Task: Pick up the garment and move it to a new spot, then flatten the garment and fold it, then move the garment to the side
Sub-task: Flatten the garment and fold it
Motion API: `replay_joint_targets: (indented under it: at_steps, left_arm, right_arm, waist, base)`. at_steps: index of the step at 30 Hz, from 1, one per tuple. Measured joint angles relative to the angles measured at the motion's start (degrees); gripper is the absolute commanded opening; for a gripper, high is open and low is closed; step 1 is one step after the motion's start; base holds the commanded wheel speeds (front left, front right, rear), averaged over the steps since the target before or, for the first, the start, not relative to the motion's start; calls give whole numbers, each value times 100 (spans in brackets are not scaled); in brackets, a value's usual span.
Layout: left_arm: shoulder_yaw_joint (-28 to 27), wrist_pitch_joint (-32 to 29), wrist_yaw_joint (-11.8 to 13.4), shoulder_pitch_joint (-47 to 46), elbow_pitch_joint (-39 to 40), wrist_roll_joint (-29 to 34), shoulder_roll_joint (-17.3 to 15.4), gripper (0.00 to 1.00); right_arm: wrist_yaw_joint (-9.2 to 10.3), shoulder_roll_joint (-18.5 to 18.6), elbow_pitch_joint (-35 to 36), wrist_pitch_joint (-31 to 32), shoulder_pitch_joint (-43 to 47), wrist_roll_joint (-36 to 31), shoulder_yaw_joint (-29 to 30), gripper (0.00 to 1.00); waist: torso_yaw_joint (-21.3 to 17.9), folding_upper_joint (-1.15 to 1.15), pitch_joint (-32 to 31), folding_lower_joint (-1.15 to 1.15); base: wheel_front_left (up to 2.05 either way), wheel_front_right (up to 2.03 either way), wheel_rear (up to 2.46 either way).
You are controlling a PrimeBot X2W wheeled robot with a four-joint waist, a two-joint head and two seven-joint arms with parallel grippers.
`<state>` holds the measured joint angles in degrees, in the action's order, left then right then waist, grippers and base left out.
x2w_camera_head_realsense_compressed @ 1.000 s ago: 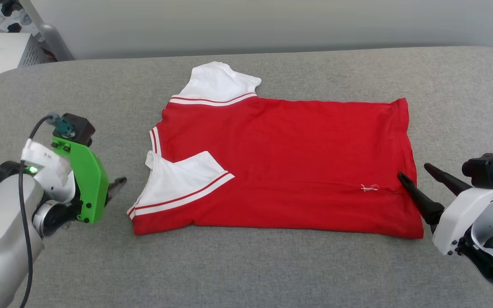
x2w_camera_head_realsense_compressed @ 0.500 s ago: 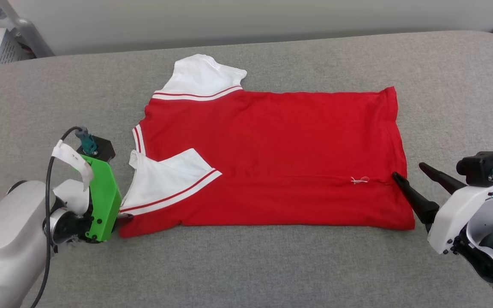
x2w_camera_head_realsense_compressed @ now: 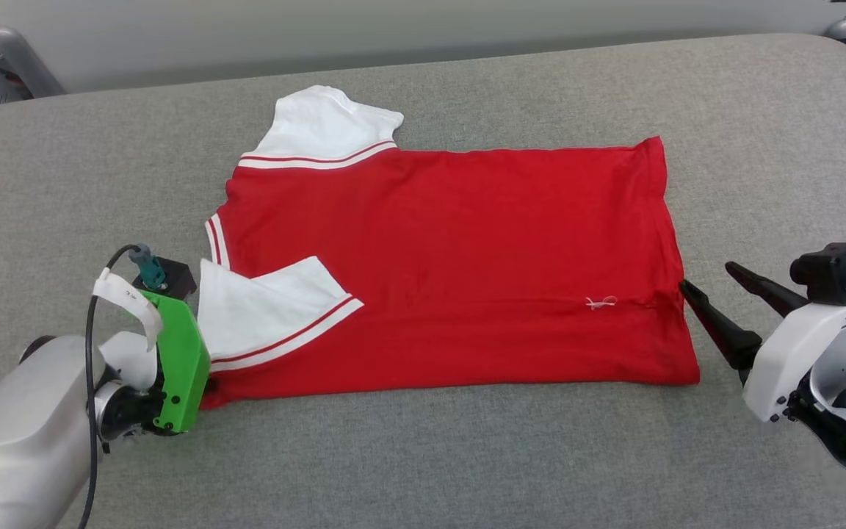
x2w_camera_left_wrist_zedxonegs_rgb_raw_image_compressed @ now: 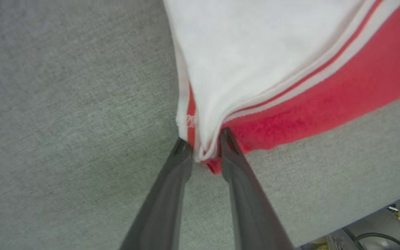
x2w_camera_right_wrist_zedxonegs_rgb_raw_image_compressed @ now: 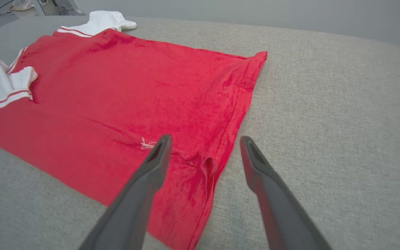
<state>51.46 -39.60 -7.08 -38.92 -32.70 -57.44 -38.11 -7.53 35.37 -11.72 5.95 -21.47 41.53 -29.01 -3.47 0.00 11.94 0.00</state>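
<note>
Has the garment (x2w_camera_head_realsense_compressed: 467,257) laid out flat near the middle of the grey surface (x2w_camera_head_realsense_compressed: 423,455), plain red face up, neck end toward the left and hem (x2w_camera_head_realsense_compressed: 669,242) toward the right. Shows the far sleeve (x2w_camera_head_realsense_compressed: 320,125), white, sticking out past the far edge and lying on the surface. Shows the near sleeve (x2w_camera_head_realsense_compressed: 261,316) folded in over the red body at the near left, its striped trim running slantwise. Carries a small white logo (x2w_camera_head_realsense_compressed: 601,302) close to the hem on the near right.

Pinches the near left corner of the garment with the left claw (x2w_camera_left_wrist_zedxonegs_rgb_raw_image_compressed: 205,146). In the left wrist view, has both dark fingertips (x2w_camera_left_wrist_zedxonegs_rgb_raw_image_compressed: 226,146) set close together, with the bunched edge of the near sleeve and a bit of red cloth caught between them, low against the surface. In the head view, hides those fingers behind the green mount (x2w_camera_head_realsense_compressed: 181,367), right at the garment's corner.

Holds the right claw (x2w_camera_head_realsense_compressed: 706,277) spread wide at the hem end, toward the near right corner, closed on nothing. Straddles the hem in the right wrist view, with one finger (x2w_camera_right_wrist_zedxonegs_rgb_raw_image_compressed: 158,156) over red cloth just beside the logo and the other over bare surface past the hem. Cannot tell whether the finger over the cloth touches it. Has a small pucker in the cloth between logo and hem, just beside that finger.
</note>
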Motion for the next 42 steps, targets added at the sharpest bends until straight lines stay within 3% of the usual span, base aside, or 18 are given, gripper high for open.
replay_joint_targets:
  at_steps: [4,11,18,26,31,39,40,41,42]
  left_arm:
    - [67,285,-9,2,26,-1,60,0]
    - [305,617,-24,-10,390,-1,-4,0]
    - [530,762,-25,-165,622,0,-89,0]
    - [698,891,-25,-419,702,93,2,0]
    - [775,973,-25,-567,716,118,48,0]
    - [840,1106,-25,-632,677,154,76,0]
    - [846,1131,-25,-631,666,148,71,0]
    - [850,1140,-25,-630,650,142,66,0]
    - [857,1161,-25,-628,634,140,65,0]
  right_arm:
    - [0,279,235,417,-106,26,-55,100]
    - [0,906,773,2018,-359,503,-448,100]
    - [0,1110,726,3284,-601,867,-782,100]
    - [0,827,105,3438,-784,877,-1050,100]
    - [0,530,-493,3195,-816,798,-1214,100]
    - [0,410,-950,2828,-918,881,-1486,100]
    - [0,404,-973,2771,-927,916,-1510,47]
    - [0,391,-1004,2688,-928,957,-1530,0]
    - [0,389,-1022,2613,-936,980,-1567,0]
  waist:
    - [52,0,-96,0]
    - [181,0,-203,0]
    - [315,0,-120,0]
    - [466,0,118,0]
    - [552,0,276,1]
    - [638,0,388,0]
    - [629,0,379,0]
    - [617,0,365,0]
    - [606,0,345,0]
  base:
    - [0,0,0]
    - [0,0,0]
    - [0,0,0]
    - [0,0,0]
    - [0,0,0]
    - [0,0,0]
    - [0,0,0]
    - [0,0,0]
    - [0,0,0]
